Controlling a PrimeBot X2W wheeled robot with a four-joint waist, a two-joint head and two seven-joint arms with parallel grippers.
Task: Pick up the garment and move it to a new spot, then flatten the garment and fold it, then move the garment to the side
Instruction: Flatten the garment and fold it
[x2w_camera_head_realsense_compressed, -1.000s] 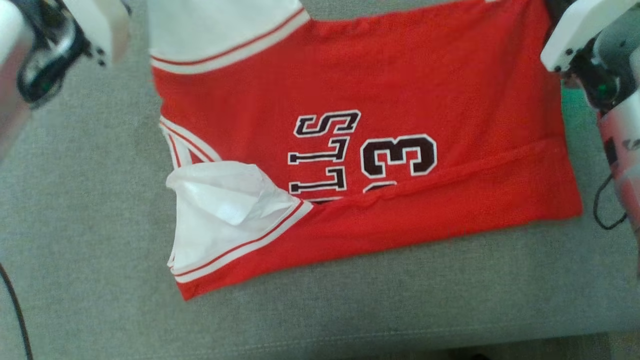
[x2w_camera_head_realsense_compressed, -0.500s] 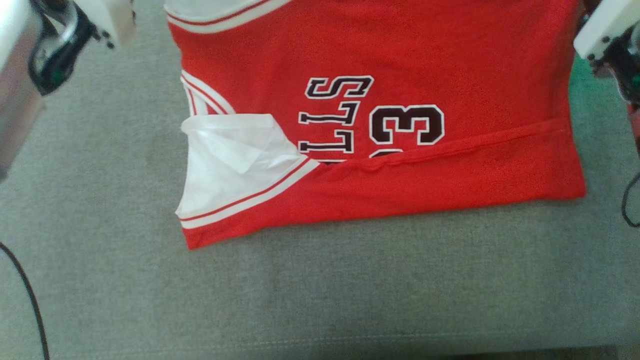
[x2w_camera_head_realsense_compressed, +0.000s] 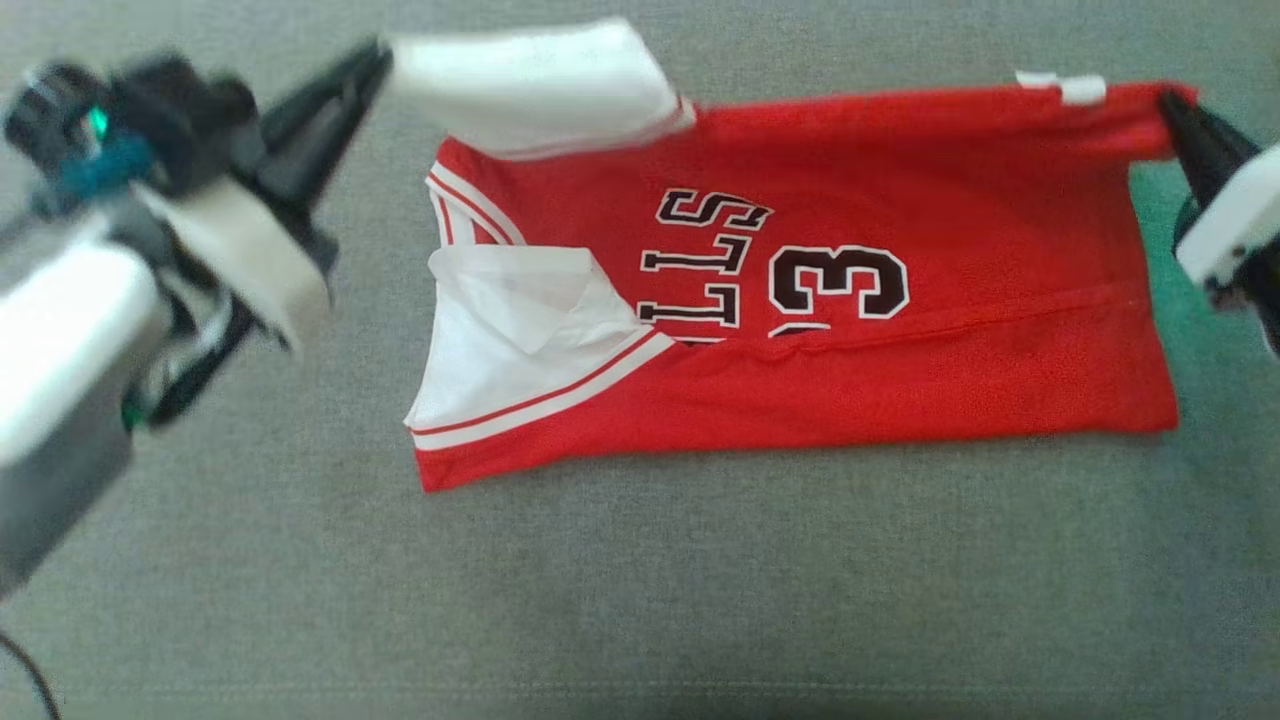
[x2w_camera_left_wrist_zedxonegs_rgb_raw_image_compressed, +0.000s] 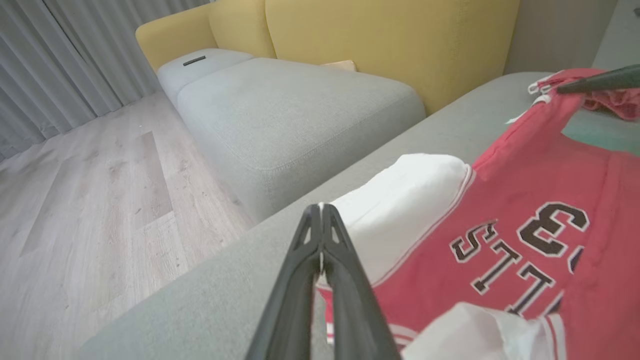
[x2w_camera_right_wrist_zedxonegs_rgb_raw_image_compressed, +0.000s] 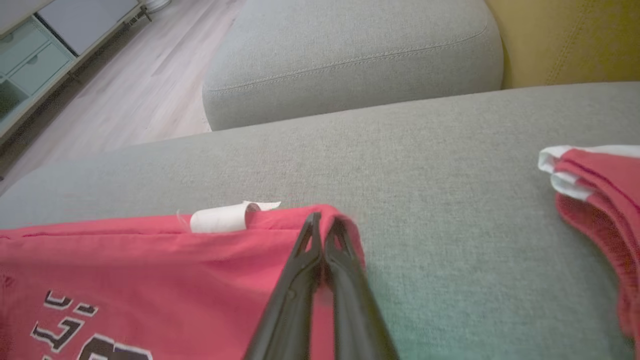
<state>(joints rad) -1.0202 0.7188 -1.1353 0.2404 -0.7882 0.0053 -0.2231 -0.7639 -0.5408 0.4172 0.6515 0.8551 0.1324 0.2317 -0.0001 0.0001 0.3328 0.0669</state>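
Note:
The garment (x2w_camera_head_realsense_compressed: 900, 200) is a red jersey with white sleeves and dark lettering, lying on a grey sofa cushion (x2w_camera_head_realsense_compressed: 700, 600). Its near side is folded over along a crease. My left gripper (x2w_camera_head_realsense_compressed: 385, 55) at the upper left is shut on the far white sleeve (x2w_camera_head_realsense_compressed: 540, 85) and holds it raised. The left wrist view shows that gripper (x2w_camera_left_wrist_zedxonegs_rgb_raw_image_compressed: 320, 207) pinching the sleeve's edge (x2w_camera_left_wrist_zedxonegs_rgb_raw_image_compressed: 400, 200). At the upper right, my right gripper (x2w_camera_head_realsense_compressed: 1170, 100) is shut on the far corner of the red hem. In the right wrist view this gripper (x2w_camera_right_wrist_zedxonegs_rgb_raw_image_compressed: 322, 220) clamps that corner beside a white label (x2w_camera_right_wrist_zedxonegs_rgb_raw_image_compressed: 217, 219).
Another red and white cloth (x2w_camera_right_wrist_zedxonegs_rgb_raw_image_compressed: 600, 190) lies on the cushion to the right of the hem corner. A second grey cushion (x2w_camera_left_wrist_zedxonegs_rgb_raw_image_compressed: 300, 115) and a yellow sofa back (x2w_camera_left_wrist_zedxonegs_rgb_raw_image_compressed: 390, 40) stand beyond. Wooden floor (x2w_camera_left_wrist_zedxonegs_rgb_raw_image_compressed: 75, 200) lies past the cushion's edge.
The head view has shifted. Both grippers' fingertips and the garment's far edge, held between them, have come into the picture. The near folded part lies as before.

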